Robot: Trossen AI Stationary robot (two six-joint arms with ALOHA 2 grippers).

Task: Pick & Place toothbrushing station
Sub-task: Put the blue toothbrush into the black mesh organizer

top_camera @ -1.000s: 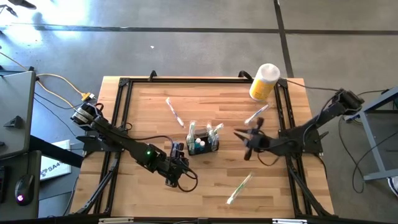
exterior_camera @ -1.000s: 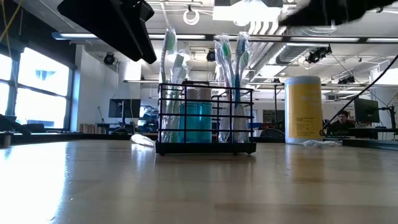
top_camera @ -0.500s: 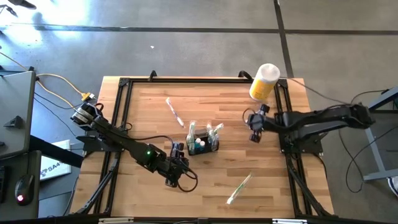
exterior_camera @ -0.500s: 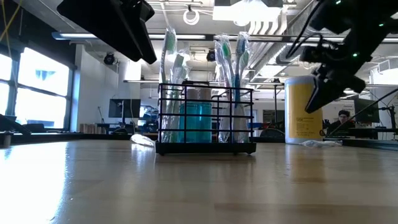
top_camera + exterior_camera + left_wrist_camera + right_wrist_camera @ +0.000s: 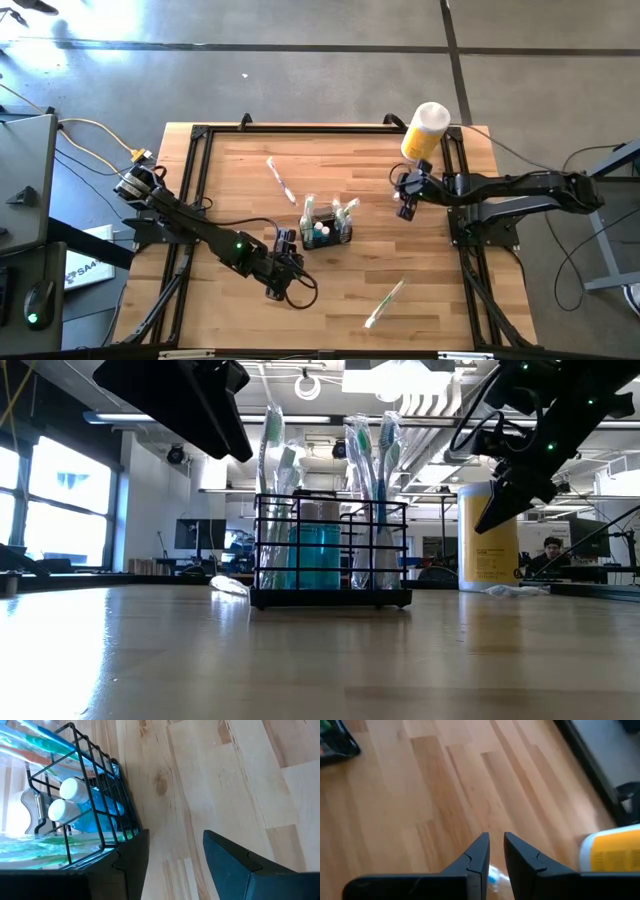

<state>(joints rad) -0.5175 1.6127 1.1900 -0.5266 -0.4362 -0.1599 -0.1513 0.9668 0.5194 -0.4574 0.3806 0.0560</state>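
Note:
The toothbrushing station (image 5: pixel 328 230) is a small black wire caddy standing on its base mid-table. It holds wrapped toothbrushes and blue tubes with white caps (image 5: pixel 70 800). My left gripper (image 5: pixel 288 240) hangs open just off the caddy's left end, raised above the wood (image 5: pixel 176 834), with nothing between its fingers. My right gripper (image 5: pixel 403 208) is shut and slants down over the table's far right. It is close to the yellow cylinder (image 5: pixel 424 132) and above a wrapped toothbrush (image 5: pixel 492 877). In the low view, my right gripper (image 5: pixel 486 524) hangs in front of the cylinder.
Loose wrapped toothbrushes lie on the wood left of centre toward the far edge (image 5: pixel 278 180) and near the front right (image 5: pixel 385 302). A black frame (image 5: pixel 200 140) runs along the table's edges. Bare wood lies between the caddy and my right gripper.
My right arm has swung, carrying its gripper from beside the caddy's right toward the far edge and the yellow cylinder. The gripper has tipped to point down at the table, and in the low view it has come down in front of the cylinder. The caddy has kept still.

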